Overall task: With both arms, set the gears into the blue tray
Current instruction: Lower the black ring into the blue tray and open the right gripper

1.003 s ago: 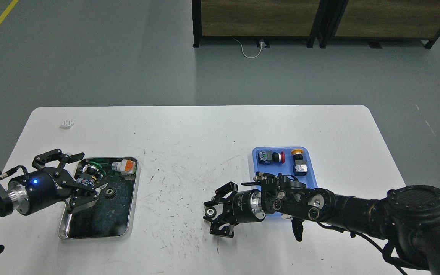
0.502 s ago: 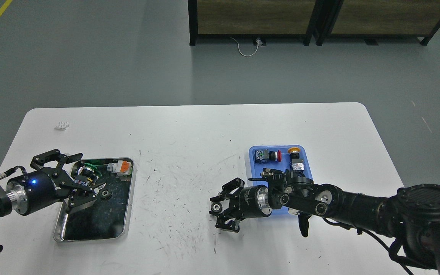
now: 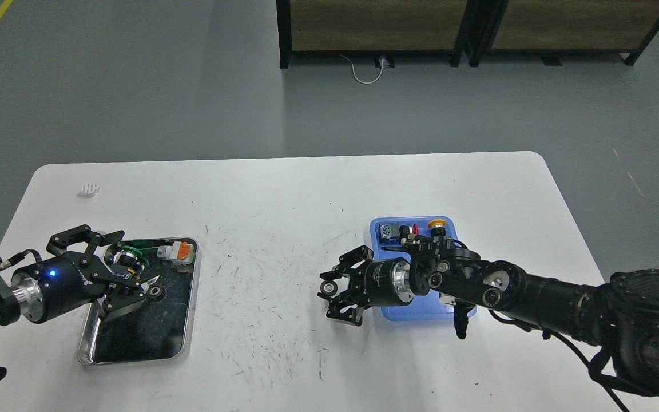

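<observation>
One gear [image 3: 327, 287], small and black with a pale centre, is pinched at the tips of my right gripper [image 3: 334, 289], which is shut on it just left of the blue tray [image 3: 373, 239] and above the white table. My right arm lies across the tray and hides most of it. A second gear [image 3: 156, 292] lies in the steel tray [image 3: 87, 345] at the left. My left gripper [image 3: 132, 262], with a blue light on its wrist, is open over that tray's upper left part, its lower finger close to this gear.
The blue tray's far end holds push-button switches with a red cap [image 3: 408, 230] and a yellow cap [image 3: 436, 224]. In the steel tray lie a green-ringed switch [image 3: 130, 253] and an orange-and-white part [image 3: 177, 251]. A small white piece [image 3: 88, 189] sits at the table's far left.
My right gripper has carried its gear up and to the right, closer to the blue tray's left edge. The left gripper has stayed over the steel tray, still open.
</observation>
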Tool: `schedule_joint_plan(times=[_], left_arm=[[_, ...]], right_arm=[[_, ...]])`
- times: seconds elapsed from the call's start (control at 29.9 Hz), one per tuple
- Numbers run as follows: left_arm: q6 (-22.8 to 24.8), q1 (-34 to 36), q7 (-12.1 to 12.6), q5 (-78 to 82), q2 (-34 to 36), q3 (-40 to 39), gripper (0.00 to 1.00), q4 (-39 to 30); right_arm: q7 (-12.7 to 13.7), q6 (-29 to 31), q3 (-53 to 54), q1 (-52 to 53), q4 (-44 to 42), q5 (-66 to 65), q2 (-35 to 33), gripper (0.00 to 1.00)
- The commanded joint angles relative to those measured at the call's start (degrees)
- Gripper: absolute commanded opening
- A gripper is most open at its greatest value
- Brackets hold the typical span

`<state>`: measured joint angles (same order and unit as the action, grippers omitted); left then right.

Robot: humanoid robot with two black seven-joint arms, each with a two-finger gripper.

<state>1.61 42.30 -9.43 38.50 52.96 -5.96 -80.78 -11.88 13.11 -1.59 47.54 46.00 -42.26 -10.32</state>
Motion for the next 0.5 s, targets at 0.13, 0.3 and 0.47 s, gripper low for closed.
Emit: schedule_joint_plan(times=[0.13, 0.3, 0.47], left_arm=[[-0.29, -0.03, -0.15, -0.35, -0.57, -0.19, 0.98, 1.15], [-0.2, -0.03, -0.15, -0.44, -1.28, -0.36, 0.98, 2.12], [-0.2, -0.11, -0.15, -0.44, -1.98, -0.45, 0.98, 2.73]], right_arm=[[-0.25, 1.74, 3.79, 0.1, 0.14, 0.16, -4.09, 0.31], [-0.6, 3.58, 5.9, 0.01, 1.28, 0.51, -7.25, 0.31], [-0.87, 5.6, 6.16, -0.87, 3.39, 0.52, -11.47, 0.32]])
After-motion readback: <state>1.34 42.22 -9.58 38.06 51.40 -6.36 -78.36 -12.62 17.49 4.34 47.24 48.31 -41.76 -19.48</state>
